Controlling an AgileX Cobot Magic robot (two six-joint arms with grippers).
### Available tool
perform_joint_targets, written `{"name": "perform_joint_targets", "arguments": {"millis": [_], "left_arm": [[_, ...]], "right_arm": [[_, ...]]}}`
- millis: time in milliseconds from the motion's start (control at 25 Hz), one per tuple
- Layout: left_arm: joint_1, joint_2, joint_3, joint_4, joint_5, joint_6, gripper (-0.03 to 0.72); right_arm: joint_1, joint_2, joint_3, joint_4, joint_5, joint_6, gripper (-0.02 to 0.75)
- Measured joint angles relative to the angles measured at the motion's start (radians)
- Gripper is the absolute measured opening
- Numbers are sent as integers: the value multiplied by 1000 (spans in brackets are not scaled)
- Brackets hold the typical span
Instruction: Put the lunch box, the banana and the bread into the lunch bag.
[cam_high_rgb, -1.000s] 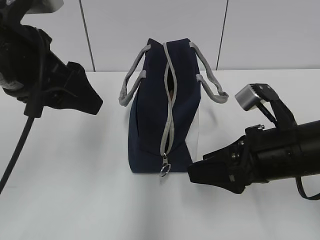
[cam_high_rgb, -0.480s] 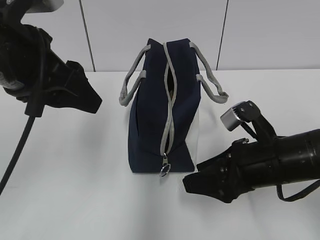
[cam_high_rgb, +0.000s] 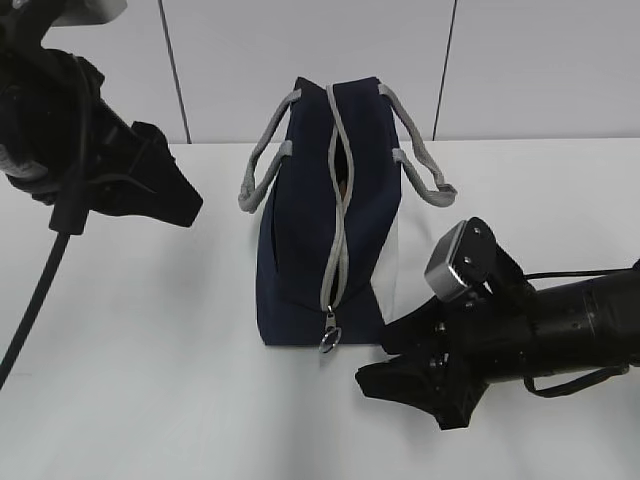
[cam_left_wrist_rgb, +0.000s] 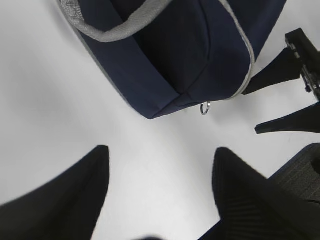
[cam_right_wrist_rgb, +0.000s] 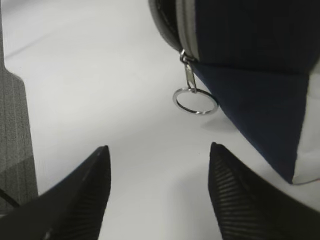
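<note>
White table (cam_high_rgb: 150, 330) before pale wall panels (cam_high_rgb: 550, 60) (thin dark seams), even light.

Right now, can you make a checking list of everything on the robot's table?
Surface: white table, bare where visible.
Job's things: lunch bag stands upright, zipper partly open near the top; ring pull hangs at the near end. Lunch box, banana, bread: not seen.
Clutter: nothing seen.
Grippers: left gripper open, empty, apart from the bag; right gripper open, empty, aimed at the ring pull.
Cables: black cable hangs from the left arm.
Surroundings: pale panelled wall.
</note>
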Motion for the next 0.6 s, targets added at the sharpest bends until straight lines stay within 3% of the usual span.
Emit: {"name": "perform_joint_targets", "arguments": {"millis": [600], "left_arm": [[0, 0, 0, 10, 0, 0, 442]], "right_arm": [[0, 172, -60, 12, 115, -78, 475]]}}
